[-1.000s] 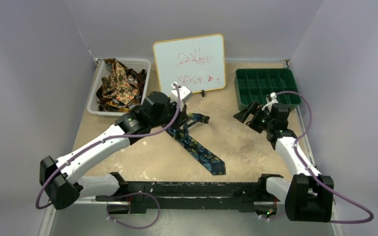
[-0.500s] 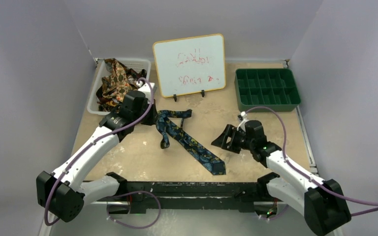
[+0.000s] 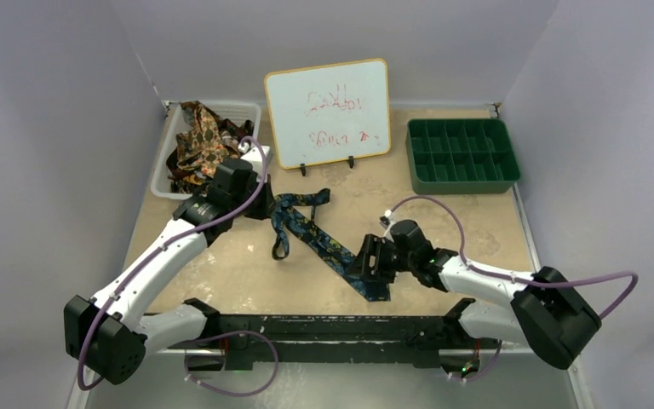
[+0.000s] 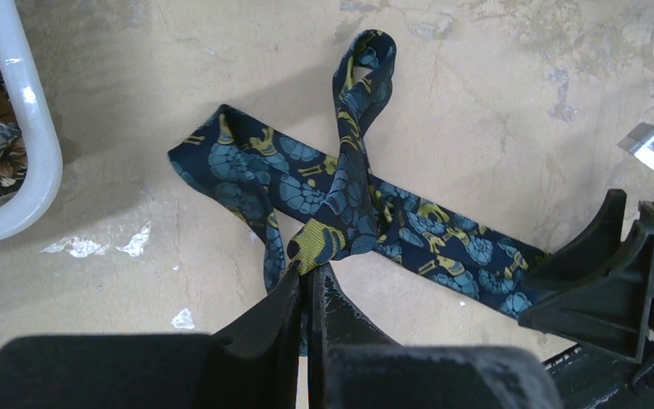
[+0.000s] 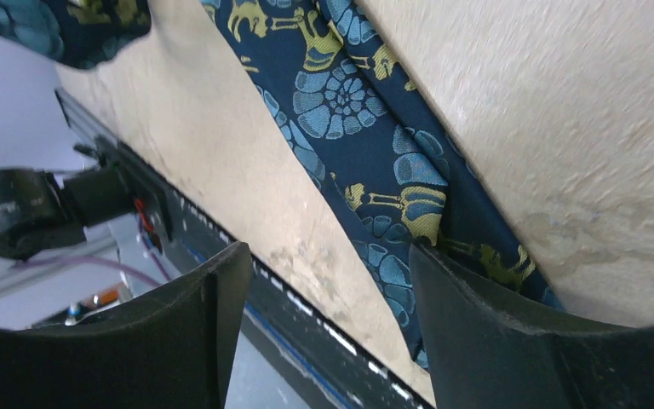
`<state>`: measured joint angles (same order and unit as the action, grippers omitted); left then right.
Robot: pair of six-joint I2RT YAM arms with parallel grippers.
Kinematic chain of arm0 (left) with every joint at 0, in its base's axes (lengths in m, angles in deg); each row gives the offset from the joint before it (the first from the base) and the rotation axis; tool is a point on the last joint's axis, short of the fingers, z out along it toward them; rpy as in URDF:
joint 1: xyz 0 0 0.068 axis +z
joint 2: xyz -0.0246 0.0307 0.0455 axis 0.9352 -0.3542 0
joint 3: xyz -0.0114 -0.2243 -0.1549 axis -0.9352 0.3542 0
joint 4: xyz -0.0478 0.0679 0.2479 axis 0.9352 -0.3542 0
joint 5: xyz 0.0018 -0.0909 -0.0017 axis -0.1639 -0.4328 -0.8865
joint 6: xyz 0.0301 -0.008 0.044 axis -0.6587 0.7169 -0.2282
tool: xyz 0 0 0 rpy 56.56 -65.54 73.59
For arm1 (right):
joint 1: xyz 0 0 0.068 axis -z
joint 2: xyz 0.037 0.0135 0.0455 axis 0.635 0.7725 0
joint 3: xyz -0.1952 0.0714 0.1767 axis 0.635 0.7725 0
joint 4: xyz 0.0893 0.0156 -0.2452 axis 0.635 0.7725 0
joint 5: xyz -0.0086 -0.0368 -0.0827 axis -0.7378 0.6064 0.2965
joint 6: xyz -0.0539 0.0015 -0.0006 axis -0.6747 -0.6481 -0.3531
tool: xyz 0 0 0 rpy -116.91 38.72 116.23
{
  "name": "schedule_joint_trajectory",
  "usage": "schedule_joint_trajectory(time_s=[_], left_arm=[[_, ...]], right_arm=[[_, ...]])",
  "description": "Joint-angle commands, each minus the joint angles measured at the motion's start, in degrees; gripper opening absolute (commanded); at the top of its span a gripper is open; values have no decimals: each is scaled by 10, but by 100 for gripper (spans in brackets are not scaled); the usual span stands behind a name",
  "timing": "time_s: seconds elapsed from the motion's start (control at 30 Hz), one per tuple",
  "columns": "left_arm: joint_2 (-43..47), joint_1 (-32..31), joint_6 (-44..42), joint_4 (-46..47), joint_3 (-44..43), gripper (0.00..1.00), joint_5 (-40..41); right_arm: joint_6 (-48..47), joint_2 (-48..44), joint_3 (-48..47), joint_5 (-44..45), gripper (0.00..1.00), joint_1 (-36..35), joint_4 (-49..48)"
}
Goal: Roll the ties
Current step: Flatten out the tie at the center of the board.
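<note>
My left gripper [image 4: 309, 277] is clenched on a yellow-green fold of the navy tie [image 4: 426, 234], pinching its narrow part and lifting it off the table [image 4: 494, 77] so that a loop stands up behind the fingers. The left arm [image 3: 157, 260] runs from its base at the near left corner diagonally toward the far middle, with the wrist just beside the white basket [image 3: 163, 170] at the far left corner. My right gripper [image 5: 328, 264] has its jaws apart, low over the tie's wide end close to the middle of the near edge. One finger sits over bare table and the other over the fabric, and I cannot tell whether either pad touches. The right arm [image 3: 477, 274] lies low and stretched leftward from the near right corner. From above, that gripper [image 3: 366, 266] covers part of the wide end, and in the right wrist view a finger cuts off the tip. More ties [image 3: 204, 145] sit heaped in the basket, too tangled to count. The red writing on the whiteboard [image 3: 328, 111] at the far edge is unreadable. A green compartment tray [image 3: 464, 153] sits at the far right corner.
</note>
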<state>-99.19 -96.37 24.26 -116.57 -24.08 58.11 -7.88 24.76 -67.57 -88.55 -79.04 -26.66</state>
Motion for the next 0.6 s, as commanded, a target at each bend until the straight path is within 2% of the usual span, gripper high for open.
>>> schedule_joint_trajectory(time_s=[0.0,0.1,0.23,0.4,0.5,0.57], left_arm=[[15,1,-5,6,5,0,-25],[16,1,-15,7,11,0,-59],[7,1,-15,8,20,0,-113],[-2,2,-6,20,35,0,-167],[-2,1,-1,15,39,0,-163],[3,1,2,14,38,0,-159]], right_arm=[[53,-2,1,102,72,-1,-11],[125,-50,13,201,74,4,38],[154,-134,12,265,76,47,100],[108,-170,23,230,74,157,99],[66,-162,-12,206,75,172,100],[18,-167,-23,149,76,171,50]])
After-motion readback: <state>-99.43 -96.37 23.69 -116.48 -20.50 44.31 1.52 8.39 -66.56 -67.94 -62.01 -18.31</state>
